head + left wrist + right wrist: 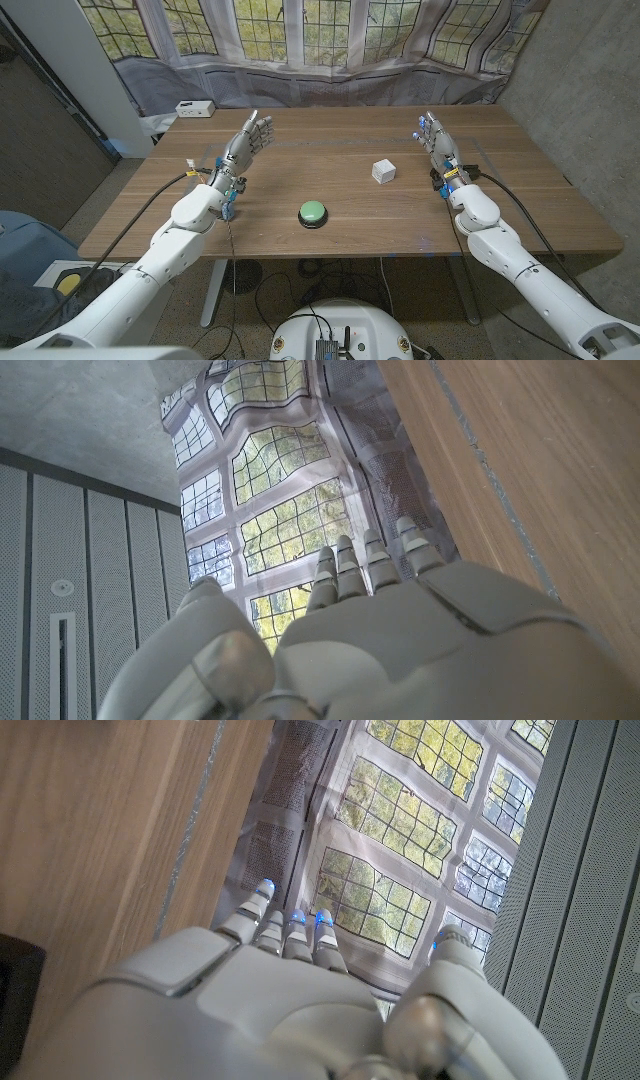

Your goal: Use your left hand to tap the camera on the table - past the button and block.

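A small white box-like camera (194, 108) sits at the far left corner of the wooden table (330, 170). A green button (314, 212) on a dark base lies near the front middle. A white block (383, 171) stands to its right, farther back. My left hand (245, 145) is raised over the table's left side with its fingers stretched and apart, holding nothing, well short of the camera. My right hand (437, 140) stands the same way at the right side, holding nothing. The left wrist view looks along the palm of my left hand (400, 630). The right wrist view does the same for my right hand (250, 1010).
A curtain printed with leaded windows (320, 35) hangs behind the table's far edge. A grey wall panel (50, 110) stands to the left, and a concrete wall (590, 90) to the right. Bare wood lies between my left hand and the camera.
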You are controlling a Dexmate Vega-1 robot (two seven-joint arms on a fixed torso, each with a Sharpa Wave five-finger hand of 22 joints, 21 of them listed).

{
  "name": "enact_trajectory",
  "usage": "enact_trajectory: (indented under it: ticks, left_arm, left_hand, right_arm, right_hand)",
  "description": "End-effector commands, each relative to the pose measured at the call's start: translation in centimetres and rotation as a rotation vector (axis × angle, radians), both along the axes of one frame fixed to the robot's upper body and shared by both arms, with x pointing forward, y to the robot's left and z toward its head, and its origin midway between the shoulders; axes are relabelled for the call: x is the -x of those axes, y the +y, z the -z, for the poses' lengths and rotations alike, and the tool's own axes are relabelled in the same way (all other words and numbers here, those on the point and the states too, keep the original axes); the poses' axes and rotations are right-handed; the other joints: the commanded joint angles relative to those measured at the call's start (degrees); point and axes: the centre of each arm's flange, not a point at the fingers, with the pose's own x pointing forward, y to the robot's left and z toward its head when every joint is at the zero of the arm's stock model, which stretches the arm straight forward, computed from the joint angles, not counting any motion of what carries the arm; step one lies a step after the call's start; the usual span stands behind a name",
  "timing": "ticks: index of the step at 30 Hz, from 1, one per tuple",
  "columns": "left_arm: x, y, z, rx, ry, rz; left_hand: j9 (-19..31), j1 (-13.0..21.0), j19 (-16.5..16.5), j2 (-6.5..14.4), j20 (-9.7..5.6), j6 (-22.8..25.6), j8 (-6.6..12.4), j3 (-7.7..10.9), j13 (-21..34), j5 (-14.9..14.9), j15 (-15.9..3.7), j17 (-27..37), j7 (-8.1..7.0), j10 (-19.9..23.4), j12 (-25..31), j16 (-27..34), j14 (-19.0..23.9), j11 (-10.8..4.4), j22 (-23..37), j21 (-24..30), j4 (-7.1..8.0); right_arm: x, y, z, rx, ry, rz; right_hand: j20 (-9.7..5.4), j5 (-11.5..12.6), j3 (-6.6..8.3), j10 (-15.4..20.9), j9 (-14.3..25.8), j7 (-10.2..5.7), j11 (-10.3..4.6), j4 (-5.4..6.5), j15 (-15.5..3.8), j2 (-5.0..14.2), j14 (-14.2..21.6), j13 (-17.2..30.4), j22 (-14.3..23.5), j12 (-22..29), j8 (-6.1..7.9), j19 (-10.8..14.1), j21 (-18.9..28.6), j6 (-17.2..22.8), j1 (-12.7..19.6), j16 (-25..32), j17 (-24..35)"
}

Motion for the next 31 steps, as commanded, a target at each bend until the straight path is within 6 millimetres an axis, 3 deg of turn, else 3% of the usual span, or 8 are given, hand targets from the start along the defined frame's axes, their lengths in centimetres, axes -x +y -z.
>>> enact_trajectory:
  ticks: [1, 7, 25, 31]
  left_arm:
    - [-2.7, -0.9, -0.3, 0.102, 0.042, 0.043]
    - [-4.0, -1.0, 0.0, 0.129, 0.064, 0.047]
    - [-5.2, -1.0, 0.3, 0.120, 0.098, 0.020]
    - [-5.1, -0.9, 0.8, 0.131, 0.098, 0.019]
  left_hand:
    - [0.10, 1.16, 0.47, -0.09, -3.63, -2.34, -0.01, 0.27, -0.15, 0.14, 0.20, 0.03, 2.13, -1.23, -0.23, -0.14, -0.88, 1.19, 0.02, 0.04, -0.67]
    - [0.07, 1.37, 0.66, -0.08, -5.14, -3.80, -0.07, 0.35, -0.22, 0.14, 0.52, 0.01, 3.56, -1.85, -0.33, -0.16, -1.35, 1.41, -0.05, 0.02, -0.86]
    - [0.06, 1.54, -0.09, 0.00, -4.69, -3.27, 0.48, 0.44, -0.29, 0.15, 0.50, 0.00, 3.80, -2.21, -0.29, -0.14, -1.81, 1.06, -0.09, -0.33, -1.02]
    - [0.04, 1.60, 0.07, 0.05, -5.22, -3.05, 0.61, 0.48, -0.31, 0.15, 0.65, 0.00, 4.03, -2.09, -0.18, -0.07, -1.82, 1.21, -0.09, -0.27, -1.07]
  right_arm:
    - [-0.9, -0.4, -0.7, -0.003, -0.003, -0.009]
    - [-1.1, -0.4, -0.5, 0.005, 0.011, -0.022]
    - [-1.7, -0.3, 0.0, -0.002, 0.030, -0.025]
    - [-1.7, -0.3, 0.1, 0.007, 0.036, -0.022]
  right_hand:
    - [-0.93, -0.19, 0.01, 0.31, 0.21, 0.05, -0.07, -0.24, -0.64, -0.05, -0.11, 0.09, 0.19, 0.33, 0.00, 0.49, 0.20, 0.52, -0.12, 0.43, 0.07]
    - [-1.18, -0.19, -0.02, -0.29, 0.19, 0.45, 0.09, -0.27, -0.77, -0.11, -0.45, 0.06, 0.17, 0.03, -0.25, 0.33, 0.06, -0.05, -0.13, 0.23, 0.04]
    - [-0.67, -0.18, -0.06, -0.35, 0.17, 0.67, 0.42, -0.22, -0.35, -0.12, -0.51, 0.04, 0.16, -0.05, -0.31, 0.15, -0.11, -0.28, -0.22, 0.16, 0.04]
    - [-0.55, -0.18, -0.07, -0.28, 0.16, 0.66, 0.49, -0.21, -0.13, -0.11, -0.49, 0.03, 0.16, -0.03, -0.28, 0.12, -0.14, -0.22, -0.24, 0.15, 0.03]
